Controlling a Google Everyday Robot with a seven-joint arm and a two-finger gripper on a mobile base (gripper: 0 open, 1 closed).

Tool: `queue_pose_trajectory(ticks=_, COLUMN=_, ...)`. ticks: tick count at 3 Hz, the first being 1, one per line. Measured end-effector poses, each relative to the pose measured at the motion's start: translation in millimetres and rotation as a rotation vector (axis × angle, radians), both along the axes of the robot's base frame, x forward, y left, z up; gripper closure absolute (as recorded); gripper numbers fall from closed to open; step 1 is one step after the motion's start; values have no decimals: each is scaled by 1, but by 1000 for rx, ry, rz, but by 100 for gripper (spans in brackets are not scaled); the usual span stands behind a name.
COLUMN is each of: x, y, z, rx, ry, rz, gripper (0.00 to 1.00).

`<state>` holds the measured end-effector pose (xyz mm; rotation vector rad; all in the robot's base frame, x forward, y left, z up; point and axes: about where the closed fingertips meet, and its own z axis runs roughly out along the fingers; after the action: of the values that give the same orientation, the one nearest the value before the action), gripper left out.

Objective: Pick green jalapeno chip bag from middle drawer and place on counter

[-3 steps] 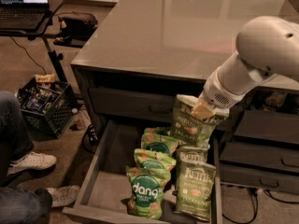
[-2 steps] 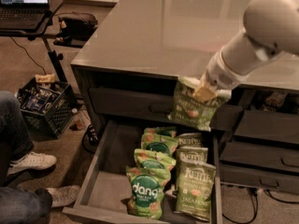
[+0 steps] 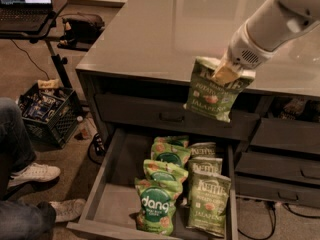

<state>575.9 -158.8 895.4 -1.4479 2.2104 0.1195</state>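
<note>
My gripper (image 3: 226, 72), at the end of a white arm coming from the upper right, is shut on the top of an olive-green jalapeno chip bag (image 3: 212, 94). The bag hangs in the air in front of the counter's (image 3: 165, 29) dark front edge, above the open middle drawer (image 3: 107, 184). The counter is a wide glossy grey top. Other olive Kettle bags (image 3: 209, 204) and brighter green dang bags (image 3: 155, 206) still lie in the drawer.
A shut drawer with a bar handle (image 3: 172, 117) sits just behind the hanging bag. Narrower dark drawers (image 3: 280, 169) are at the right. A black crate (image 3: 47, 111), a person's legs and shoes (image 3: 30, 176) and a laptop stand (image 3: 30, 9) are at the left.
My gripper has lifted the jalapeno bag up out of the drawer, from just above the other bags to the height of the counter's edge.
</note>
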Motion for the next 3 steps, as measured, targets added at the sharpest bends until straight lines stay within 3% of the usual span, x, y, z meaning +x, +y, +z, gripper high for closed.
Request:
queue_pose_trajectory(ticks=1, x=-2, y=1, z=1, rx=0, ry=-1, rz=4, gripper=100)
queue_pose_trajectory(ticks=3, x=38, y=-33, z=63, rx=-52, ry=-110, rz=-19, gripper=100)
